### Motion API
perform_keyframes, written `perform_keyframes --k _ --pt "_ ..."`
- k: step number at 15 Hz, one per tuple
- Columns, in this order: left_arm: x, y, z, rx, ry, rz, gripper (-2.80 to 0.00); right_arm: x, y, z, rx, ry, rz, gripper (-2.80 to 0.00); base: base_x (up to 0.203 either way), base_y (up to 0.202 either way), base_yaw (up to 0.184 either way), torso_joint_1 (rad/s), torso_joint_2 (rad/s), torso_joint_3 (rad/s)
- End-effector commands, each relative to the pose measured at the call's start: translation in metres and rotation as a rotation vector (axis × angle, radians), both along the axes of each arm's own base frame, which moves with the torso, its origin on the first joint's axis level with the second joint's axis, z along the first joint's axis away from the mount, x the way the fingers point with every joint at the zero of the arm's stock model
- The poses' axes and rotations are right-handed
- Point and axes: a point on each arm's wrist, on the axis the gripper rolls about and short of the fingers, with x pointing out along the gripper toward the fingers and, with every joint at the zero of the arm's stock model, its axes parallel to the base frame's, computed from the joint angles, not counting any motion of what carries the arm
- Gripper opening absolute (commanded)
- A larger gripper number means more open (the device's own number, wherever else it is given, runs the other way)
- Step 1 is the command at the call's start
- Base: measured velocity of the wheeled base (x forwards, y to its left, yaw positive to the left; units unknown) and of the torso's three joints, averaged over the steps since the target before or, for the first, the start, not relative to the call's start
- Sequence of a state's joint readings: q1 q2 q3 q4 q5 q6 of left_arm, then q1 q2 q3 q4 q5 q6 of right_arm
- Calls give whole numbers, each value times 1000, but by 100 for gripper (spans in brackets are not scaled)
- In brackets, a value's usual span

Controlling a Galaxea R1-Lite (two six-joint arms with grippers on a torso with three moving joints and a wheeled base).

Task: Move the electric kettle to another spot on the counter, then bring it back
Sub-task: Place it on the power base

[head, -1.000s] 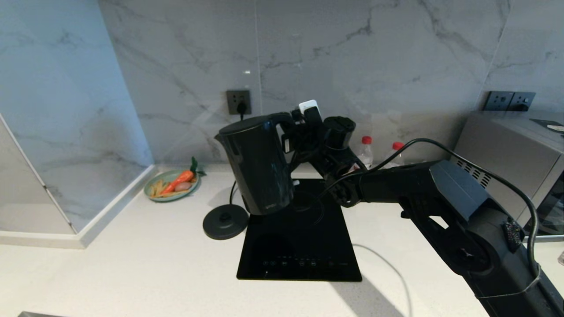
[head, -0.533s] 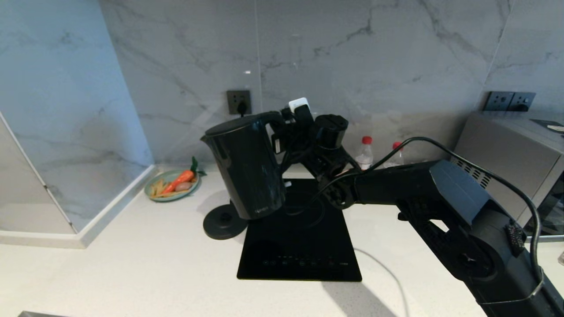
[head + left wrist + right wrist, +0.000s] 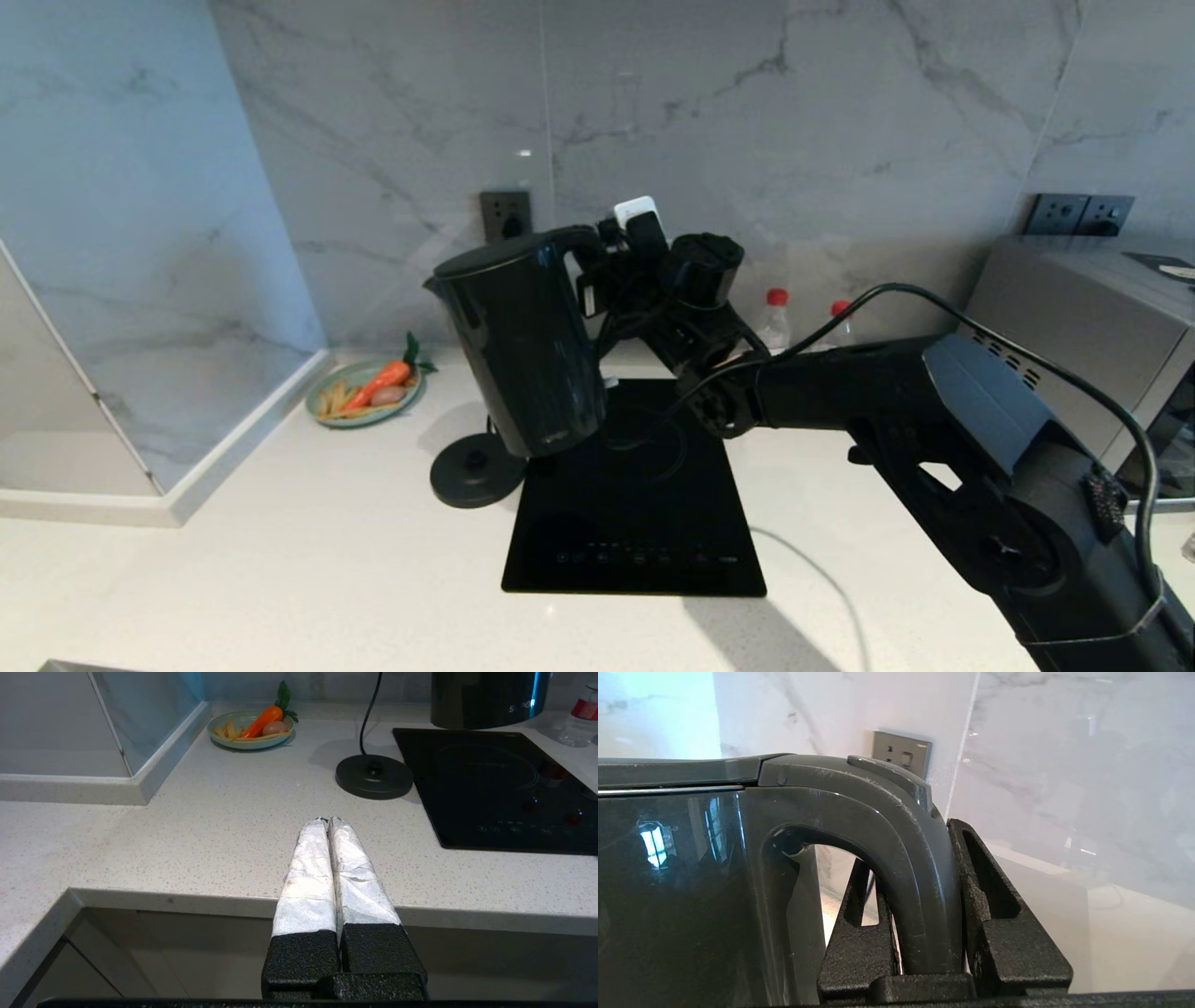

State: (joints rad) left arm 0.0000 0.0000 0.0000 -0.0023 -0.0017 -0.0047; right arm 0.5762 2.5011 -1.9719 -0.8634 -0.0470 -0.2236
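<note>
The glossy black electric kettle hangs upright in the air over the back left corner of the cooktop, clear of the white speckled counter. My right gripper is shut on its loop handle, one finger inside the loop and one outside. The left wrist view shows the kettle's lower body above the cooktop. My left gripper is shut and empty, hovering at the counter's front edge, outside the head view.
The round black base disc with its cord lies left of the black cooktop. A green plate of toy food sits at the back left, two bottles at the back, a steel oven on the right.
The right arm has carried the kettle leftward toward the base disc and lifted it slightly. The left gripper has not visibly changed.
</note>
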Motion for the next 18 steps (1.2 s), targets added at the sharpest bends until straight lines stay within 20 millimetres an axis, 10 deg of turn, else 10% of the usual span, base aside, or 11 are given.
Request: perform_keyframes --k 1,18 --pt "0 0 -1 -2 1 0 -280 0 0 1 3 -7 -1 -280 0 0 0 0 0 0" --pt "0 0 -1 -2 1 0 -280 1 2 -6 -4 -9 0 -280 31 0 0 2 0 1"
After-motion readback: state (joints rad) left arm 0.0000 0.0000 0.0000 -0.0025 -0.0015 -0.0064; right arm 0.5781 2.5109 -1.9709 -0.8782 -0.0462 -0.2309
